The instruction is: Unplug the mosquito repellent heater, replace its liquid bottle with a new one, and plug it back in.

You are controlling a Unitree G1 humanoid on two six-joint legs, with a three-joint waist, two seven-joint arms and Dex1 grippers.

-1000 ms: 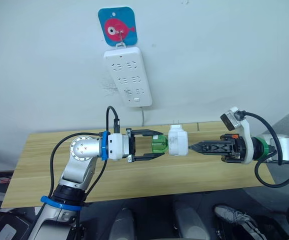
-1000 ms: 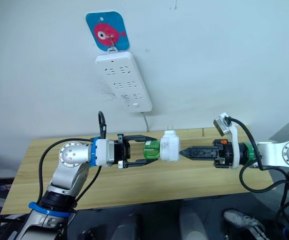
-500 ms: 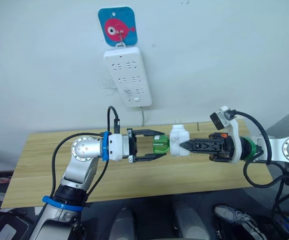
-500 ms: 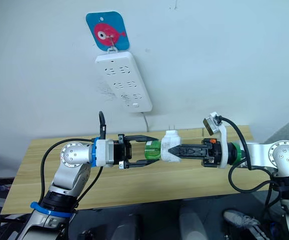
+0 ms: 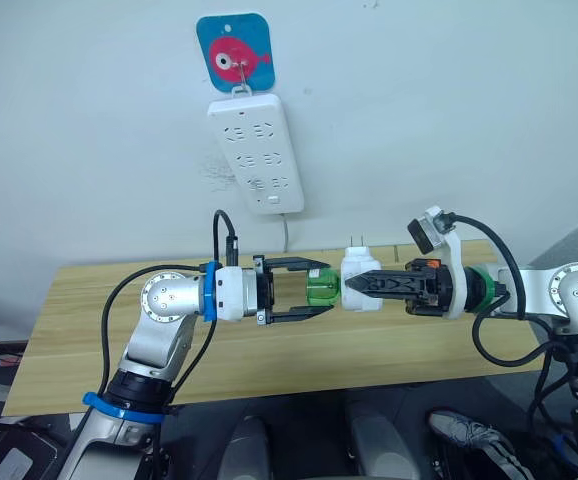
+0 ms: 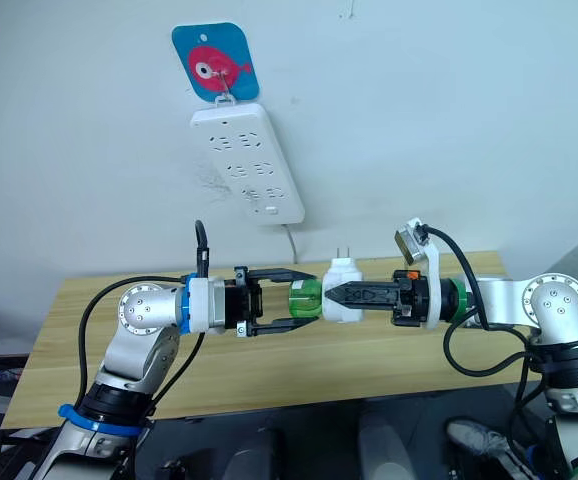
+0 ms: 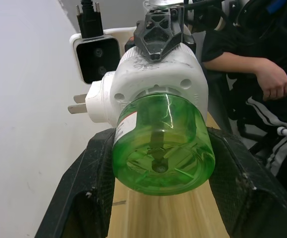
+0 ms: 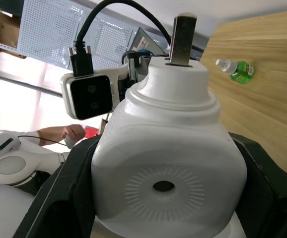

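Between the two grippers, held above the wooden desk [image 5: 99,330], sits the mosquito repellent heater [image 5: 357,280] with its green liquid bottle [image 5: 320,289] still screwed into it. The right gripper [image 5: 354,285] has its jaws clamped on the white heater body, one black finger on each side of it; in the right wrist view the heater [image 8: 166,163] fills the space between the fingers, its round vent hole facing the camera and a metal prong rising from its top. The left gripper [image 5: 321,291] reaches in from the left with its jaws set around the green bottle; in the left wrist view the bottle [image 7: 161,148] lies between the two black fingers [image 7: 86,198] with its flat base toward the camera, and whether the pads press on it or stand just clear I cannot tell. Heater and bottle lie on one line, bottle to the left, heater to the right, prongs pointing up and toward the far wall.

On that wall hangs a long white power strip [image 5: 255,152] from a hook on a blue plaque with a red fish [image 5: 234,53]; it is well above the heater. A second small green bottle [image 8: 237,70] stands on the desk. A person's hand [image 7: 272,79] rests beyond the desk.
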